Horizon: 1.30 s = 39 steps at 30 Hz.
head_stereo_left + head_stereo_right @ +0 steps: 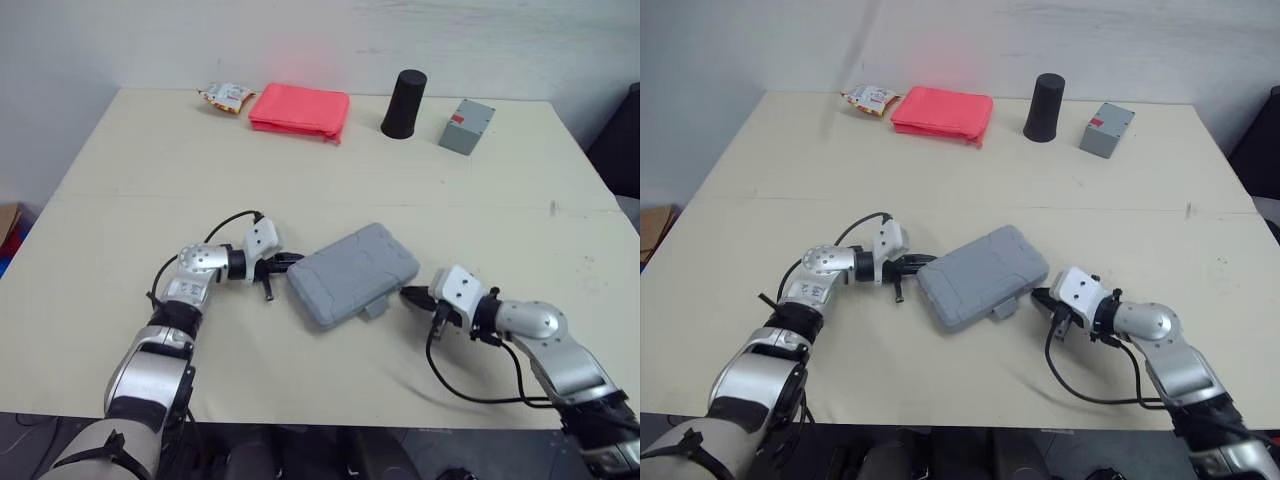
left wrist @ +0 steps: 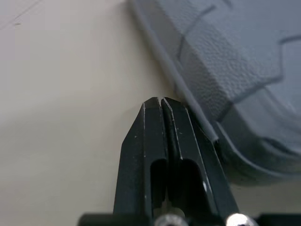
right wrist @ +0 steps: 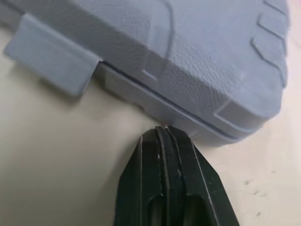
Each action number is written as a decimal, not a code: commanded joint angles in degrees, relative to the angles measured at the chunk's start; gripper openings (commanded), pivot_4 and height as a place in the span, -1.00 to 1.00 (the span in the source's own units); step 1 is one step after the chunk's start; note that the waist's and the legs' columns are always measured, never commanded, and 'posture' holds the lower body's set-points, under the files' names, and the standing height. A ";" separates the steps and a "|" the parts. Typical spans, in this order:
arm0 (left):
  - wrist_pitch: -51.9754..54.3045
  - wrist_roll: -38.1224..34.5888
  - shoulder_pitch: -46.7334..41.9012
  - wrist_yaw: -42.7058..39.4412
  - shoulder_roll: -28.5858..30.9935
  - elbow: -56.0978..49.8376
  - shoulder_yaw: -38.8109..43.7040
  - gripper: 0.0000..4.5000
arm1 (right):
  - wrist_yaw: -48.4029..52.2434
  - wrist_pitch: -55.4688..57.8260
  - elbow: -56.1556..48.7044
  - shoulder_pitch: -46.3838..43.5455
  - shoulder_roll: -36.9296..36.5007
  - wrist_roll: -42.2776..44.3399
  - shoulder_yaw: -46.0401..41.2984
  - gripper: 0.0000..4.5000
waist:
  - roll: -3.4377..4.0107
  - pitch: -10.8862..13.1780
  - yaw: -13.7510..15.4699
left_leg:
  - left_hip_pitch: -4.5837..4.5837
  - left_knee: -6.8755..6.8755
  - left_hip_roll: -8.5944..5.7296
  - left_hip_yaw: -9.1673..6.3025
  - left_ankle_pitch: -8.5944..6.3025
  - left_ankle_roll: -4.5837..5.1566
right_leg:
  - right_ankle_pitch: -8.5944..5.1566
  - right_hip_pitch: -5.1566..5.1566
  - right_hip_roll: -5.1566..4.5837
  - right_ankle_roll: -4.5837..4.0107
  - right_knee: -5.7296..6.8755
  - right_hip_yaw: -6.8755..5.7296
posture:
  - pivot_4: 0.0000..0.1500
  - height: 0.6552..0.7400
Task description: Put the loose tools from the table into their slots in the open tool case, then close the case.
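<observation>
A grey plastic tool case lies shut and flat in the middle of the table, turned at an angle, with a grey latch tab on its near edge. My left gripper is shut with nothing in it, its tips against the case's left edge. My right gripper is shut and empty too, its tips at the case's near right corner. I see no loose tools on the table.
Along the far edge of the table lie a snack packet, a folded red cloth, a black cup standing upside down and a small grey box. Black cables trail from both wrists.
</observation>
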 commanded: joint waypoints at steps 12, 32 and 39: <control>9.59 -6.54 7.33 6.01 2.22 -25.90 6.56 -0.98 | 0.97 -2.22 -2.36 7.14 -2.40 2.60 -10.26 -1.00 | 0.02 0.01 1.57 | -0.10 0.19 0.00 -0.24 -0.06 0.08 | 0.00 0.15 -0.04 0.01 -0.03 -0.14 | 1.00 1.00; 15.90 12.71 -2.51 2.06 -7.81 -20.90 -20.05 -0.98 | 0.48 8.15 -15.37 11.32 2.29 3.15 -6.49 -1.00 | 0.08 0.00 0.59 | -0.04 0.22 0.00 -0.18 -0.11 0.06 | 0.04 0.21 0.07 0.07 -0.13 0.00 | 1.00 1.00; 17.60 13.12 0.75 2.19 -5.45 -22.64 -20.20 -0.98 | 0.06 8.27 -12.15 9.35 5.09 1.46 -4.42 -1.00 | 0.06 -0.10 0.51 | 0.16 0.19 0.04 -0.18 -0.11 0.06 | 0.03 0.38 0.08 0.06 -0.13 -0.03 | 1.00 1.00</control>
